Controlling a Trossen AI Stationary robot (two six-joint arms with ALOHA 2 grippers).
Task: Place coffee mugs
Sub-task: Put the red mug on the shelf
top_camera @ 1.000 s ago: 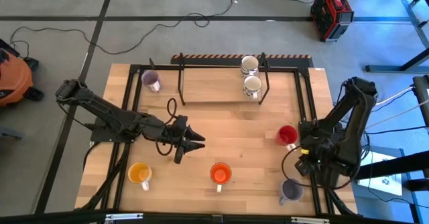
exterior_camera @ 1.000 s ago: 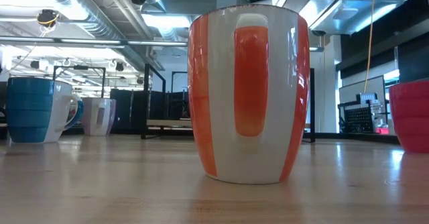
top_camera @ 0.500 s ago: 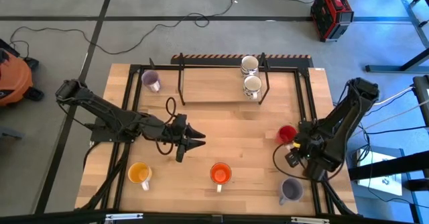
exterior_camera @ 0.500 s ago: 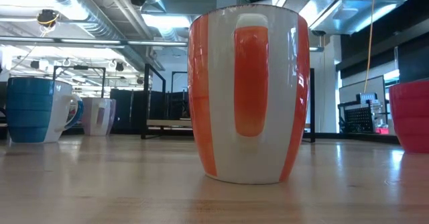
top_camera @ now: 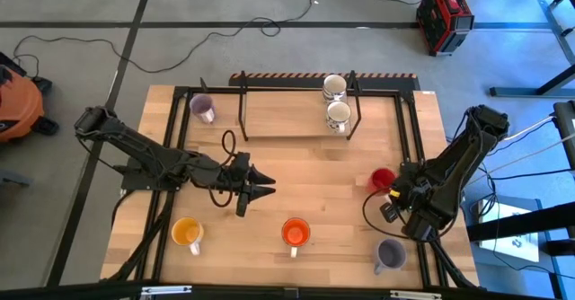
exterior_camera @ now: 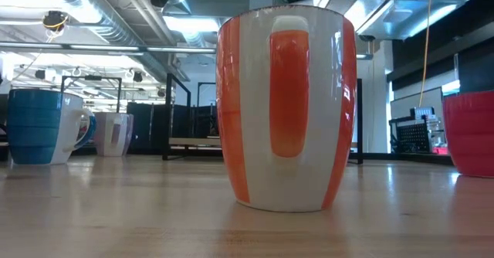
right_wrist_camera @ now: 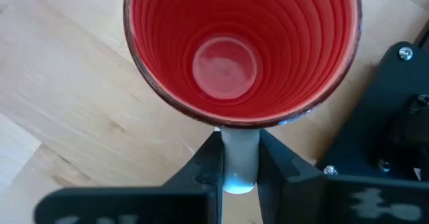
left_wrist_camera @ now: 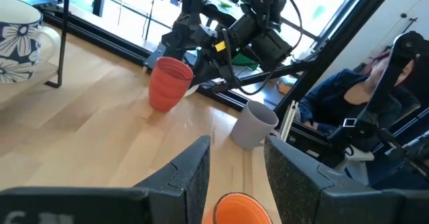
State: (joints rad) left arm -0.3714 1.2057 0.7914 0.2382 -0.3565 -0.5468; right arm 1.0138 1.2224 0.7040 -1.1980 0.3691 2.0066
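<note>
Looking down on your wooden table (top_camera: 296, 156), you see the black metal rack (top_camera: 299, 111) standing at its far side, with two white flower-patterned mugs (top_camera: 337, 102) in a short row at the rack's right end. The left arm (top_camera: 144, 156) reaches in from the left edge toward the middle of the table, and the right arm (top_camera: 458, 170) bends in from the right edge.

Your left gripper (top_camera: 260, 188) hovers over bare wood near the table's centre; its fingers (left_wrist_camera: 188, 177) are spread apart and grasp nothing. Your right gripper (right_wrist_camera: 238, 163) sits at the red mug (top_camera: 384, 180) near the right side of the table, and its fingers (right_wrist_camera: 208, 167) are clenched on the mug's pale handle (right_wrist_camera: 239, 158), one on each side. In the left wrist view the red mug stands upright on the table.

The other mugs stand apart from one another. The orange-and-white mug (top_camera: 296, 233) is near the front edge at the middle, handle toward the front. The yellow-orange mug (top_camera: 187, 233) is near the front left. One lilac mug (top_camera: 389, 255) is at the front right corner, just beside the right arm, and another lilac mug (top_camera: 203, 108) stands at the far left, beside the rack. The low view shows a blue mug (exterior_camera: 38, 125) standing upright on the table.
</note>
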